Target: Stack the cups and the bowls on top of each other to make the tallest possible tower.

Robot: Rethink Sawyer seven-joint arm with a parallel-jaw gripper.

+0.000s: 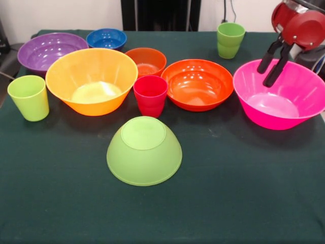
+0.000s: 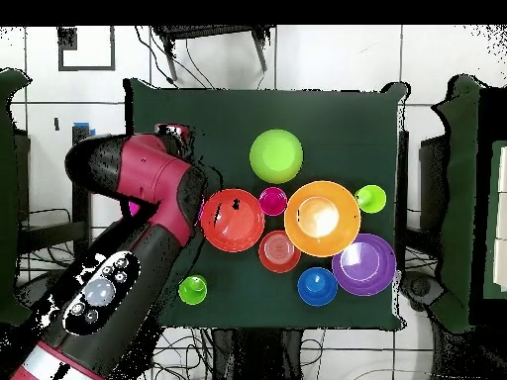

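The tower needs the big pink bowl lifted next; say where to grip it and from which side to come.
Grip the pink bowl by its thin rim, coming straight down from above with one jaw inside and one outside the wall. It sits upright and open, and it looks too wide to span. The gripper hangs high by its near rim with jaws apart, and that stretch is clear of the orange bowl.

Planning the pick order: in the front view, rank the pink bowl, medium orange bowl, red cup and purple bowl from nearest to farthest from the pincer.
From the pincer:
1. Pink bowl, directly beneath it at the right edge.
2. Medium orange bowl, next to the left.
3. Red cup, centre.
4. Purple bowl, far left.
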